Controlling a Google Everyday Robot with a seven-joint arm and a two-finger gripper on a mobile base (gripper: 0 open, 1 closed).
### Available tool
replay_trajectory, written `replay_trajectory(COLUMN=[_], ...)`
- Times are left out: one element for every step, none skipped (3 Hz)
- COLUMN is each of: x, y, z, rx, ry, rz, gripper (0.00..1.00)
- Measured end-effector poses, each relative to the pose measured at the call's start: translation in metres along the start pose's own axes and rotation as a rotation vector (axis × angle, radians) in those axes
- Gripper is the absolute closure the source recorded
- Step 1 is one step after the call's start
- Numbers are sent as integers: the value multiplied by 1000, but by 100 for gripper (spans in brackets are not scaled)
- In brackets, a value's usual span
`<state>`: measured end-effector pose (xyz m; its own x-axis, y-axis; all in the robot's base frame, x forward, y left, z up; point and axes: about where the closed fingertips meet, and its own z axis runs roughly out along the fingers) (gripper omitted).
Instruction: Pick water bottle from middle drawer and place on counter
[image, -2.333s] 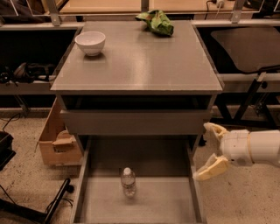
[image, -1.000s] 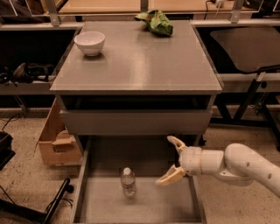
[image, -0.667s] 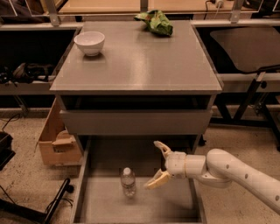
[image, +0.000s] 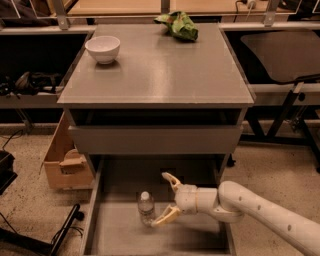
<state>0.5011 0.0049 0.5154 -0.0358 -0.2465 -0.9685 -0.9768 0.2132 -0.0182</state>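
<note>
Camera view looks down on a grey cabinet from the near side, with its lower drawer (image: 116, 231) pulled out toward us. The water bottle (image: 146, 208) stands upright on the drawer floor, a little left of the middle, with its white cap on top. The gripper (image: 160, 200) comes in from the right on a white arm (image: 260, 212) and sits just beside the bottle, on its right side. Its two fingers are spread wide. One finger points to the far side and the other to the near side, and the near tip seems very close to the bottle's base; I cannot tell if it touches. The bottle is not yet between the fingers, so I judge that the step in hand is the final approach before the grasp. To do it well, the gripper should slide a little more to the left, so that the ribbed body lies between both fingers, below the cap. It should go slowly, because a light upright bottle will probably tip if one finger pushes it first. Then the fingers should close evenly and only firmly enough, since the thin plastic may squeeze. After that the lift must clear the closed drawer front (image: 155, 139) above. The counter (image: 160, 75) has free space in the middle, between the white bowl (image: 102, 48) at far left and the green bag (image: 178, 25) at the far edge.
</note>
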Motion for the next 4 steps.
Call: replay_trajectory(x=[16, 22, 27, 28], y=[11, 16, 21, 24], z=[27, 45, 61, 72], rx=[-30, -50, -76, -101], ry=[-45, -73, -90, -106], rz=[10, 14, 9, 13], gripper=[2, 23, 46, 70])
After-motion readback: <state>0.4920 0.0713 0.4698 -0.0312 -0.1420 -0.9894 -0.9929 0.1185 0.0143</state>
